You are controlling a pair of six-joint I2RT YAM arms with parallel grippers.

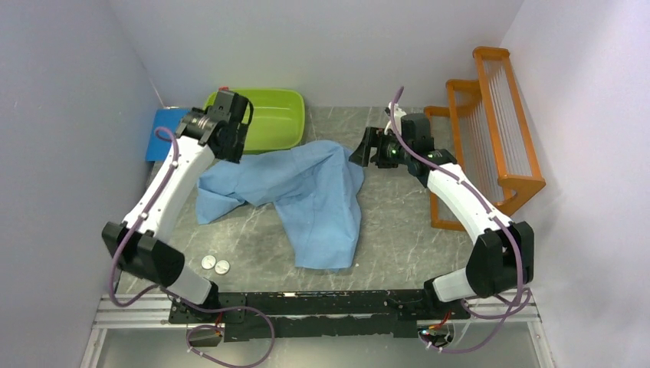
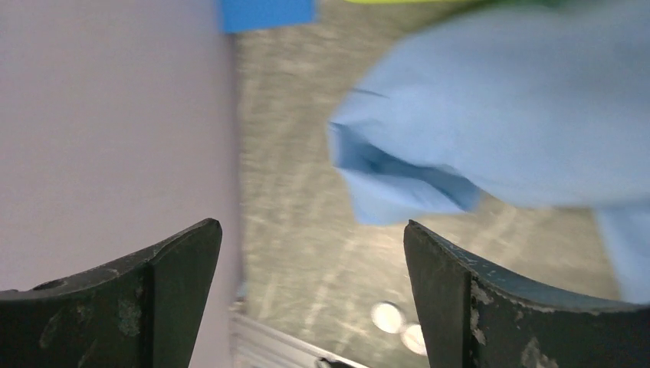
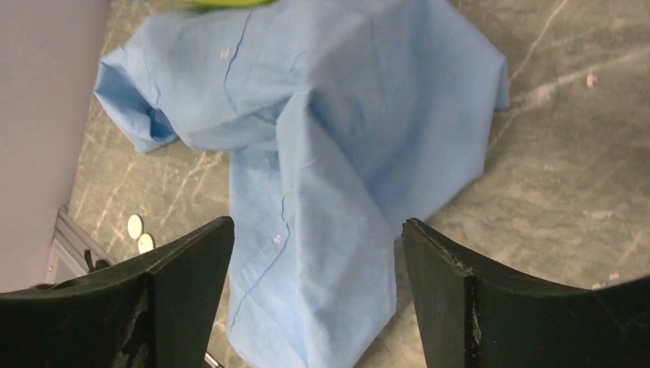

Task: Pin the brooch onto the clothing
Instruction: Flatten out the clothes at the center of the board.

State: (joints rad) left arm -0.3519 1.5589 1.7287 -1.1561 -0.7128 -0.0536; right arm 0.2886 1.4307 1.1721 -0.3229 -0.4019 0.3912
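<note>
Shirt [image 1: 306, 192] of thin rumpled blue cloth; left gripper [image 2: 313, 234] and right gripper [image 3: 318, 230] spread.

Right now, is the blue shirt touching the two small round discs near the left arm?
Apart. The top view shows bare table between the shirt and the discs.

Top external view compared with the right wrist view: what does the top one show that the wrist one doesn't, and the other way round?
Only the top view: the orange rack, the blue pad by the left wall, and the left arm. Only the right wrist view: the right gripper from close, jaws apart and holding nothing, and small buttons on the cloth. Both: the light blue shirt crumpled on the grey table, and two silver discs near the front edge.
</note>
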